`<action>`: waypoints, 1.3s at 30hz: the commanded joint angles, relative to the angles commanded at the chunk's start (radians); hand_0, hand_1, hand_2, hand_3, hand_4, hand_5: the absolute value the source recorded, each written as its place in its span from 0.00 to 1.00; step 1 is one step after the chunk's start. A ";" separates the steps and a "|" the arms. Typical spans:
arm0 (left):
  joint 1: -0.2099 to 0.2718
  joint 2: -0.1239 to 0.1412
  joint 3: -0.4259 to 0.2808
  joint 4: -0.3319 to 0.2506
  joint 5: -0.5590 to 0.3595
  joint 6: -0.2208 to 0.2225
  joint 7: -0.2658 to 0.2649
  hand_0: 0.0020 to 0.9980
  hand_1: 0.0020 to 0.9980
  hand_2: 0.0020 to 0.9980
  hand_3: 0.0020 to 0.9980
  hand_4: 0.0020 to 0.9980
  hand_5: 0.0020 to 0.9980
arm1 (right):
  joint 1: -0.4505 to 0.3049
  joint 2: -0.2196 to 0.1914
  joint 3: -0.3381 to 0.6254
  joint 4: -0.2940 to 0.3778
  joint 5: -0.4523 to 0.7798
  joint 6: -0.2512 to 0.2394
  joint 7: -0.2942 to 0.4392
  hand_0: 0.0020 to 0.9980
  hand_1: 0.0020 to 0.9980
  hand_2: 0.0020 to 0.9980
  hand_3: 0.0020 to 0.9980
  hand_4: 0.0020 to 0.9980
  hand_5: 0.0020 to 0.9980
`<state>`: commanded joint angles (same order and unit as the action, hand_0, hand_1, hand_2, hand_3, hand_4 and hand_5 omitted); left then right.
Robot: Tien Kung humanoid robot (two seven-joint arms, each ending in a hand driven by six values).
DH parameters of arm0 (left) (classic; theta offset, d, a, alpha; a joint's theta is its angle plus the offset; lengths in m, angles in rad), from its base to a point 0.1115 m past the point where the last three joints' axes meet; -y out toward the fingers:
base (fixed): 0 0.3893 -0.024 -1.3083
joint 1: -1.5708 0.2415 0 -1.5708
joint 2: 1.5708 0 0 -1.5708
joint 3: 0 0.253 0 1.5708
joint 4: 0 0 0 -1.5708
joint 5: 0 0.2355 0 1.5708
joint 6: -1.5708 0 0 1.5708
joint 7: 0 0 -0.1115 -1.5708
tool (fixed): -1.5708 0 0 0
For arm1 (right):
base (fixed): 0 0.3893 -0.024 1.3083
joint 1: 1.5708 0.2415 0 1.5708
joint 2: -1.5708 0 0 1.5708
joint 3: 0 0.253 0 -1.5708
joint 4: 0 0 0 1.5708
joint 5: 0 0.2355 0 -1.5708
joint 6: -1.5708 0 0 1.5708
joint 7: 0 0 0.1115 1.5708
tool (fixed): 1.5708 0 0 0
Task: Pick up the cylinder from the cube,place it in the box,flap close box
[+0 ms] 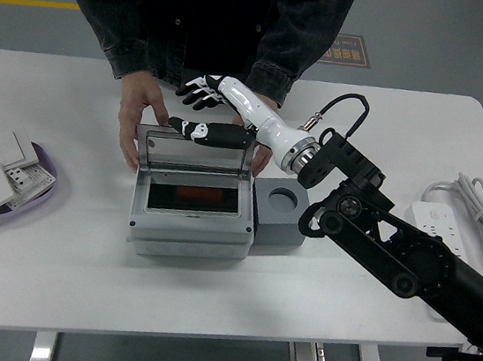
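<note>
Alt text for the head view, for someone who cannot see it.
The robot's right hand, fingers spread, reaches over the top edge of the grey box's raised lid. A person's hands steady the lid from behind. An orange cylinder lies inside; a grey cube sits beside the box.

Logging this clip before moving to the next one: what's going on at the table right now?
The robot's right hand is up at the top edge of the grey box's open lid, fingers spread and holding nothing, seemingly about to flap it shut. A reddish cylinder already lies inside the box, and the grey cube beside it shows an empty round socket. A person across the table steadies the box, one hand by the lid's left side. The left arm isn't visible.
</note>
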<state>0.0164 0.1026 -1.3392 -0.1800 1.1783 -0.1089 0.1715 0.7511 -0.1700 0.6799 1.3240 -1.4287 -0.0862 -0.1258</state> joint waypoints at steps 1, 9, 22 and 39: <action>-0.001 0.000 0.000 0.000 0.000 0.000 0.000 0.64 0.67 0.66 0.71 0.77 0.34 | 0.012 0.003 -0.012 -0.021 0.012 0.000 0.003 0.59 0.62 0.66 0.69 0.77 0.48; -0.005 0.002 0.006 0.000 -0.003 -0.001 -0.002 0.64 0.67 0.66 0.71 0.77 0.34 | 0.055 -0.022 -0.126 -0.150 0.054 -0.004 0.015 0.51 0.59 0.65 0.68 0.76 0.48; 0.002 0.003 0.014 0.000 -0.012 -0.001 -0.010 0.64 0.67 0.66 0.71 0.76 0.34 | 0.007 -0.096 -0.175 0.114 -0.236 0.043 -0.157 0.44 0.58 0.64 0.68 0.73 0.45; 0.006 0.005 0.039 0.000 -0.031 -0.002 -0.022 0.64 0.67 0.66 0.71 0.76 0.33 | -0.101 -0.073 -0.184 0.185 -0.448 0.059 -0.180 0.44 0.58 0.64 0.70 0.72 0.46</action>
<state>0.0220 0.1077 -1.3006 -0.1800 1.1477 -0.1108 0.1491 0.6497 -0.2430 0.4957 1.5090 -1.8771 -0.0272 -0.3057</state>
